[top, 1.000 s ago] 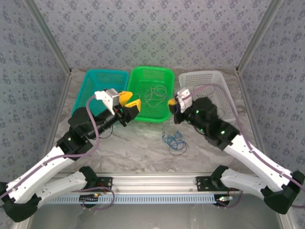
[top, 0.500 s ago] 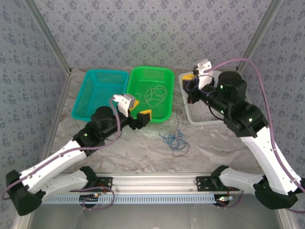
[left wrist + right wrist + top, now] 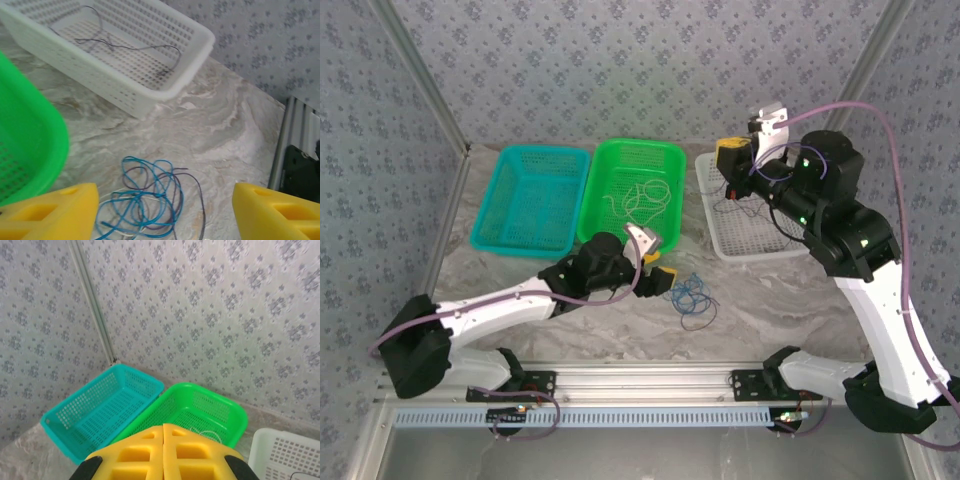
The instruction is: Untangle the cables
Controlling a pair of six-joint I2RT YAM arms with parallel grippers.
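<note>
Teal basket [image 3: 528, 200] sits far left on the table [image 3: 610, 325], nothing visible in it. Green basket [image 3: 632, 170] is just beside it, walls close or touching. A whitish cable [image 3: 642, 201] lies looped on the green basket floor.

Left arm reaches low across the table. Left gripper [image 3: 660, 272] is at the green basket's near right corner with its yellow fingers [image 3: 55, 212] spread wide, nothing between them. Blue cables [image 3: 690, 296] lie in a tangled heap on the bare table just right of that gripper, between the green and white baskets. On the wrist cam the tangle [image 3: 145, 202] sits between the open fingers, with a darker strand mixed in.

White basket [image 3: 757, 245] is on the right. A dark cable [image 3: 127, 47] lies loose on its floor.

Right gripper [image 3: 726, 160] is raised above the white basket's far left corner, yellow fingers [image 3: 145, 455] pressed together. Can't tell whether a wire is pinched in the seam.
</note>
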